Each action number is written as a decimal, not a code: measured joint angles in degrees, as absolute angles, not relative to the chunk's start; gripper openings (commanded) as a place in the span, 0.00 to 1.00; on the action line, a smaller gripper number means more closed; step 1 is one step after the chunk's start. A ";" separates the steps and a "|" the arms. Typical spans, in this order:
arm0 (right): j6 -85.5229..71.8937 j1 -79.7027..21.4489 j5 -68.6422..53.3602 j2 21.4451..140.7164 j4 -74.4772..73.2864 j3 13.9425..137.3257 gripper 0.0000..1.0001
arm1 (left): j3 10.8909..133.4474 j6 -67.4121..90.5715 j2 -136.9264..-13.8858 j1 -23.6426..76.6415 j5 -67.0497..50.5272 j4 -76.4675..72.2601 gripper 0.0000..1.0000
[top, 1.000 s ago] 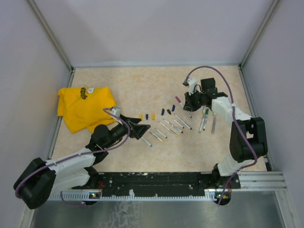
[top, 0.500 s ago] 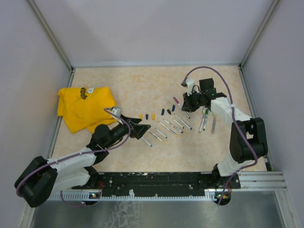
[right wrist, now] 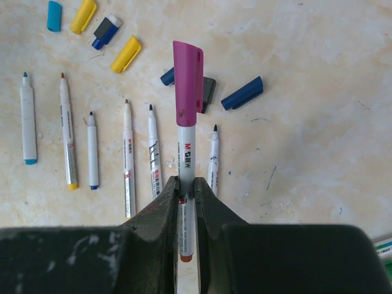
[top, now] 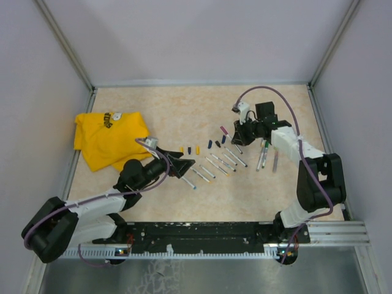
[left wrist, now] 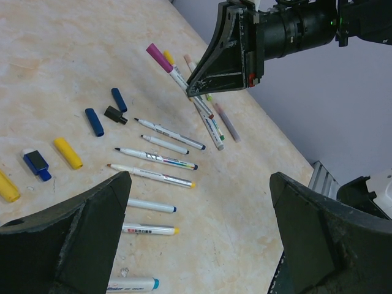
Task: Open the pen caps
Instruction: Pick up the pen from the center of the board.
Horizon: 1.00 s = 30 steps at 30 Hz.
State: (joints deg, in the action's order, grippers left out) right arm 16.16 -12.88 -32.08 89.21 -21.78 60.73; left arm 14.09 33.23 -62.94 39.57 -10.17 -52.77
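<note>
Pinches a light, stiff pen (right wrist: 186,153) by its slick barrel in the right jaws over the tabletop (top: 184,110) toward its far right corner, magenta cap (right wrist: 187,79) jutting free beyond them, left jaws spread wide nearer the middle, cap probably best gripped squarely round its small, snug, slippery sides and pulled straight off.

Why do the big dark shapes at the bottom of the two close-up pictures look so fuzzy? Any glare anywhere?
Left wrist view: they are the left pincer, likely too near the lens to be sharp; the pens beyond are crisp. Right wrist view: the right pincer blurs likewise, its pink-capped pen is sharp. Top view: even light, faint shadows, no glare.
</note>
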 measured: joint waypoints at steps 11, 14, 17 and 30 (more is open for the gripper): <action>15.09 -13.67 -35.27 87.53 -21.58 60.73 0.00 | 15.55 34.09 -67.18 39.42 -10.98 -55.92 1.00; 14.90 -14.06 -36.18 87.33 -21.34 60.73 0.00 | 16.21 34.76 -68.45 39.42 -11.25 -56.75 1.00; 14.87 -14.63 -36.91 87.29 -21.17 60.60 0.00 | 16.62 35.07 -69.32 39.38 -11.46 -57.45 1.00; 14.76 -15.77 -40.25 86.39 -20.71 59.99 0.00 | 20.60 36.67 -75.81 39.24 -11.62 -61.41 0.97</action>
